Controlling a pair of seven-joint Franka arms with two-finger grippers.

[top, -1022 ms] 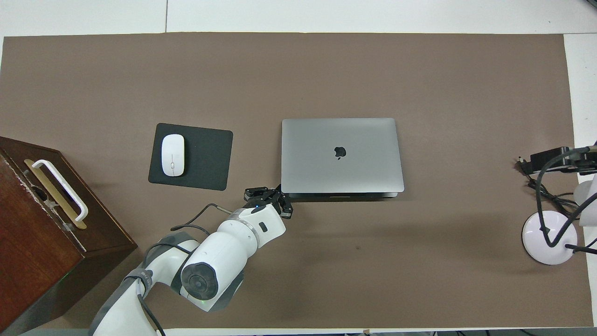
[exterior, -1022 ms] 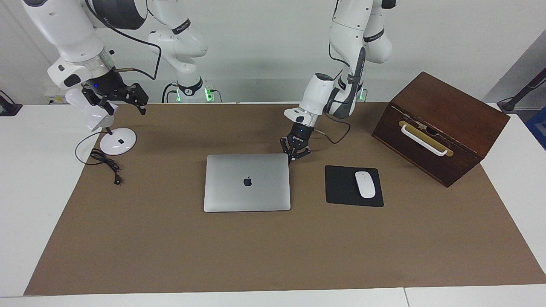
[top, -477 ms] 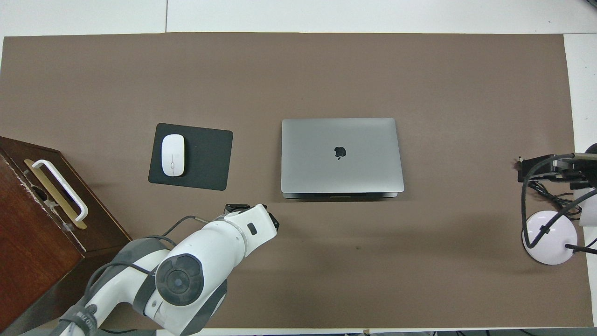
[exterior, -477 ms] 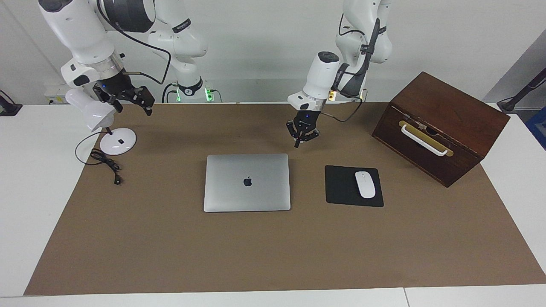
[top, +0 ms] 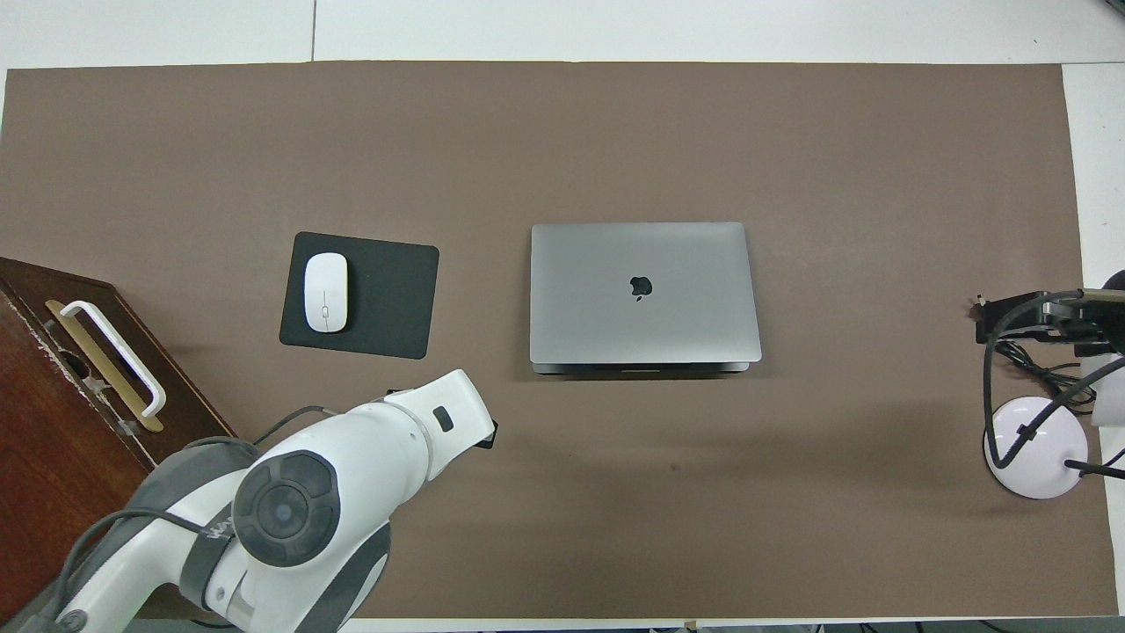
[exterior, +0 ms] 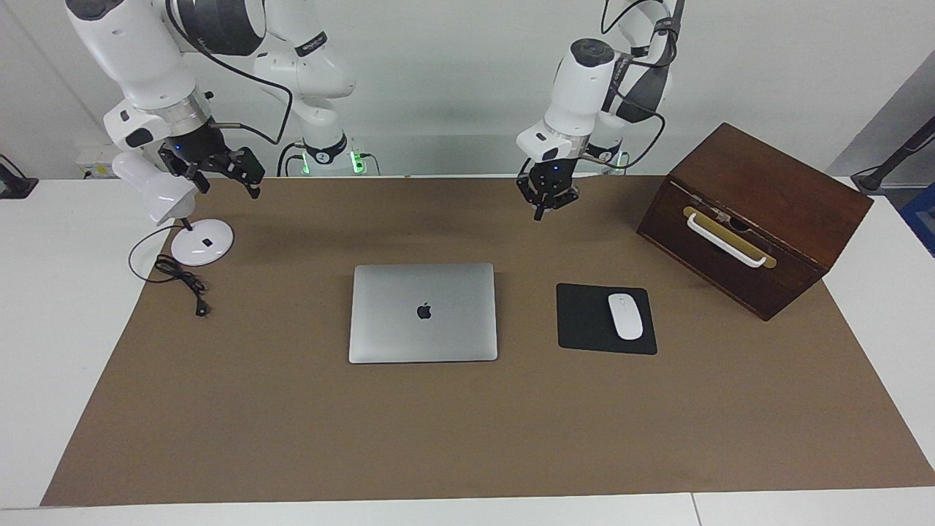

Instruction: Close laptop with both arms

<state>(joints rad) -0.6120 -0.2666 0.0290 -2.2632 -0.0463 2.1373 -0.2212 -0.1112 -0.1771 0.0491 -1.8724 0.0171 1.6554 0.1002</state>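
1. laptop [exterior: 423, 313] lies flat on the brown mat [exterior: 292, 438] in the middle of the table, lid down on the deck with the logo up; it looks fully closed.
2. judged from that, the closing is done; all that seems left is for the arms to pull clear and park.
3. left gripper [exterior: 540, 212] hangs in the air with its fingertips pressed together on nothing, over bare mat between the laptop and the robots' edge of the table, well apart from the lid.
4. right gripper [exterior: 245, 175] is up over the right arm's end of the mat, near the white lamp [exterior: 175, 212]; its fingers are spread and hold nothing. this arm waits.
5. mouse [exterior: 625, 315] sits on its black pad [exterior: 584, 321] beside the laptop toward the left arm's end, and a wooden box [exterior: 760, 212] stands farther that way; neither is touched.
6. the facing view shows both grippers whole and how high they sit above the mat, so it is the one that proves nothing touches the laptop.
7. the overhead view hides the left gripper almost wholly under its own white wrist, and catches only the right gripper's edge by the lamp base [top: 1037, 457].
8. the overhead view alone shows the laptop's edge [top: 642, 367] nearest the robots, where lid and base meet with only a thin dark line between them.
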